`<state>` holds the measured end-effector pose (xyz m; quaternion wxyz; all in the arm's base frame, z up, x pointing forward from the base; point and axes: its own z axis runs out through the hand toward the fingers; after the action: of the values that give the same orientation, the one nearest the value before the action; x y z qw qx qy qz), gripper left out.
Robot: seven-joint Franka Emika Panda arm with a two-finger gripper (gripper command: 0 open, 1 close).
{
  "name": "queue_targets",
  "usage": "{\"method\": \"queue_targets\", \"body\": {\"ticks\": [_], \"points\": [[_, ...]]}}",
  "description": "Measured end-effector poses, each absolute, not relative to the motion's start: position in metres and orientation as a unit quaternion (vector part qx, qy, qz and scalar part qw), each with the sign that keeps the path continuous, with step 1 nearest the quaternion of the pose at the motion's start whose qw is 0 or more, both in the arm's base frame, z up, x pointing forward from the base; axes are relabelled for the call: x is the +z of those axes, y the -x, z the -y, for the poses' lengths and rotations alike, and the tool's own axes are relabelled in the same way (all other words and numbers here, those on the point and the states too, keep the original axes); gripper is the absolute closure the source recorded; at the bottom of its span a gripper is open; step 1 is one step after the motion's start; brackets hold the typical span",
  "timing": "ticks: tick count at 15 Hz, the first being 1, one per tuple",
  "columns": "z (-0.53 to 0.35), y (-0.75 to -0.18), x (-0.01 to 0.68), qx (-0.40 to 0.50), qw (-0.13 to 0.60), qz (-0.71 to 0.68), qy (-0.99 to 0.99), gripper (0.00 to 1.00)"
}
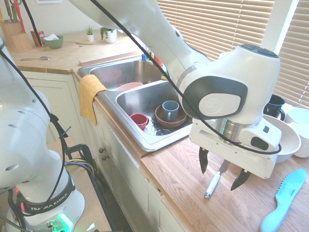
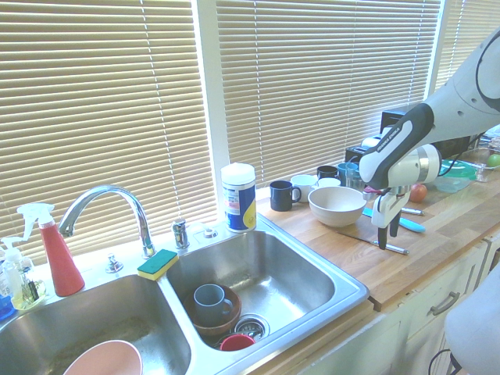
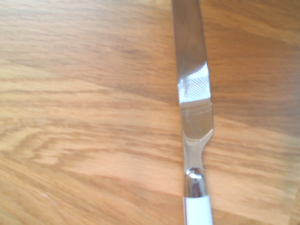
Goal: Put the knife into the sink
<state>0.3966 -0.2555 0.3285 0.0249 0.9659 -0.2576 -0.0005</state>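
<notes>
- The slim table knife with silver metal blade and narrow white handle (image 1: 215,180) lies flat on the wooden countertop (image 1: 193,193) directly beneath the white two-finger gripper (image 1: 221,175), showing between its two black fingers.
- From where I stand its long axis appears to run across the gap between the fingers rather than along it, white handle end nearest the counter edge, though the angle is hard to judge.
- The gripper points straight down, fingers spread wide, holding nothing and hanging well above the knife.
- The stainless steel double-basin sink (image 1: 145,99) sits well off to one side of the gripper, along the counter.
</notes>
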Motion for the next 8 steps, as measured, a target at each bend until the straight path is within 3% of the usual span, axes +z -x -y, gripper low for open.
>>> {"method": "queue_targets", "body": {"ticks": [8], "points": [[0.2614, -0.3963, 0.323, -0.005, 0.026, 0.262, -0.965, 1.0]]}}
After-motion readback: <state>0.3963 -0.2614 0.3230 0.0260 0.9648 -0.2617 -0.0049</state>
